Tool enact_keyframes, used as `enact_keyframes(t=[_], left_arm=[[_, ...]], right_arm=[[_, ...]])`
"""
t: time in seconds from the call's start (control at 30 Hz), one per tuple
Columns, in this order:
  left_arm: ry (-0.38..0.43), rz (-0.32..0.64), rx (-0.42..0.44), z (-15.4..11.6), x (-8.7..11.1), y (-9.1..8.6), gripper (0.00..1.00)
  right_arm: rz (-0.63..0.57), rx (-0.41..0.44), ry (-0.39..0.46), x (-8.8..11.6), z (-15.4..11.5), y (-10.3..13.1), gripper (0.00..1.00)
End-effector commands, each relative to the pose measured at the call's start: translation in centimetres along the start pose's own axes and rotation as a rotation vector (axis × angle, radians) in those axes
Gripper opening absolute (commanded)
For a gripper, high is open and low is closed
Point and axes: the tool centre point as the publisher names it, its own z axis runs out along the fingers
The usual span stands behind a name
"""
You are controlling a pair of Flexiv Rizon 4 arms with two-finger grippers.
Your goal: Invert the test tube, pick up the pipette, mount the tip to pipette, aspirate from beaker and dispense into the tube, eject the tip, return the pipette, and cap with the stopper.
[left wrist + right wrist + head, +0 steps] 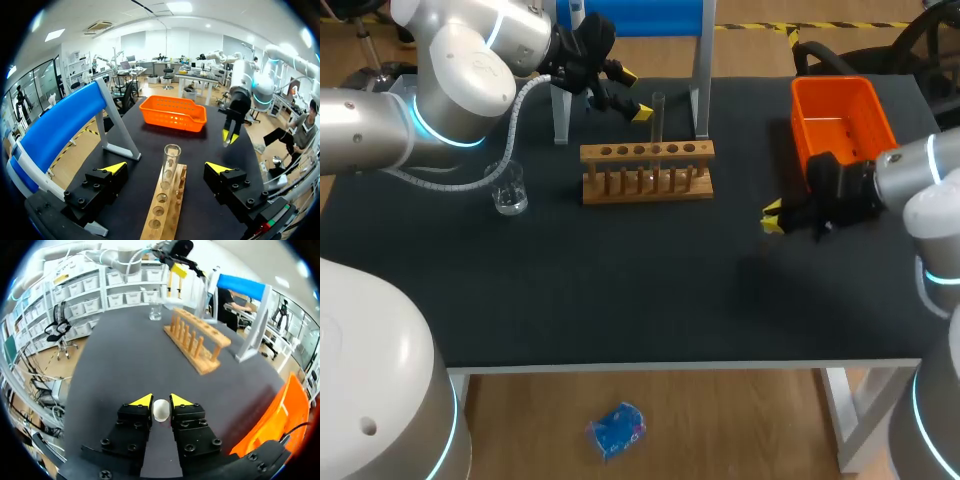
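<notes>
Within right hand (161, 402), white stopper (161, 411), partly hidden.

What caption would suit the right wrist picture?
Right hand pinching a white stopper, wooden rack ahead on the dark table.

On the surface (620, 280) there is one wooden rack (647, 172) with six holes, and one glass test tube (658, 125) stands in it. There is one small clear beaker (508, 190), one orange basket (840, 120), one blue stand (650, 18) on two legs, and one white stopper (161, 410). Two arms are over it: the left arm (380, 125) and the right arm (925, 175).
</notes>
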Motion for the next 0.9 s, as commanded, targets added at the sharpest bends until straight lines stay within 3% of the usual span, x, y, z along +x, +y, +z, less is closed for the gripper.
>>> enact_keyframes(t=[0.03, 0.23, 0.4, 0.8, 0.9], left_arm=[[0.003, -0.001, -0.005, 0.0, -0.1, -0.1, 1.00], [0.003, -0.001, -0.005, 0.0, -0.1, -0.1, 1.00], [0.003, -0.001, -0.005, 0.0, -0.1, -0.1, 1.00], [0.003, -0.001, -0.005, 0.0, -0.1, -0.1, 1.00], [0.003, -0.001, -0.005, 0.0, -0.1, -0.1, 1.00]], right_arm=[[-0.036, -0.012, 0.086, -0.6, -3.5, 2.2, 0.00], [-0.149, -0.032, 0.209, -1.6, -5.5, 6.2, 0.00], [-0.223, -0.013, 0.244, -2.9, -5.8, 9.5, 0.00], [-0.226, -0.095, 0.149, -6.1, -4.4, 18.9, 0.00], [-0.226, -0.095, 0.149, -6.1, -4.4, 18.9, 0.00]])
